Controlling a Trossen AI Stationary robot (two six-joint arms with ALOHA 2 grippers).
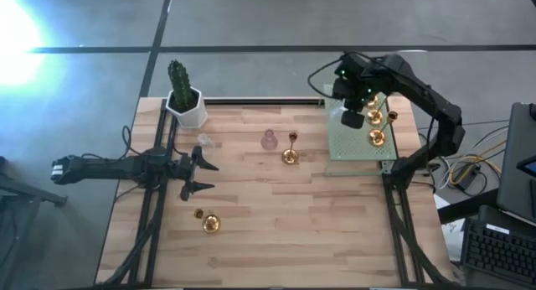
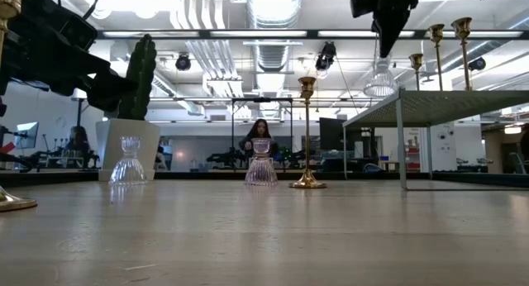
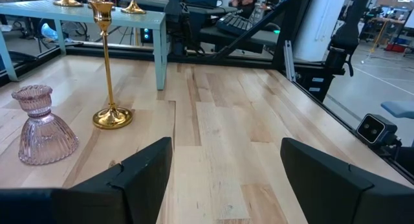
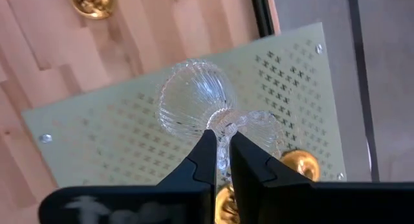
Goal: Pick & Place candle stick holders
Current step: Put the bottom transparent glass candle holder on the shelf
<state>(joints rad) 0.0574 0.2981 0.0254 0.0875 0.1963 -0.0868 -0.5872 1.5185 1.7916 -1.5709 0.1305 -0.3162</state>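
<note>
My right gripper (image 4: pixel 220 134) hangs over the pale green perforated platform (image 1: pixel 347 143) at the far right, shut on a clear ribbed glass candle stick holder (image 2: pixel 381 79). Three gold holders (image 1: pixel 377 137) stand on the platform beside it. On the table stand a pink glass holder (image 3: pixel 42 123), a tall gold holder (image 3: pixel 110 68) and a second clear glass holder (image 2: pixel 128 162). Another gold holder (image 1: pixel 209 224) stands near the front left. My left gripper (image 3: pixel 223 179) waits open at the table's left, holding nothing. My right gripper pinches the clear glass holder at its narrow waist (image 4: pixel 224 122), between the flared ribbed base (image 4: pixel 191 98) and the small cup, with both fingers. The fingers come from above, pointing steeply down. The holder hangs below them over the platform, flared base lowest.
A white pot with a green cactus (image 1: pixel 184 101) stands at the far left corner. The platform stands on thin legs (image 2: pixel 399 141) above the table top. Bare wood lies across the table's middle and near side. A person sits in the room beyond the table.
</note>
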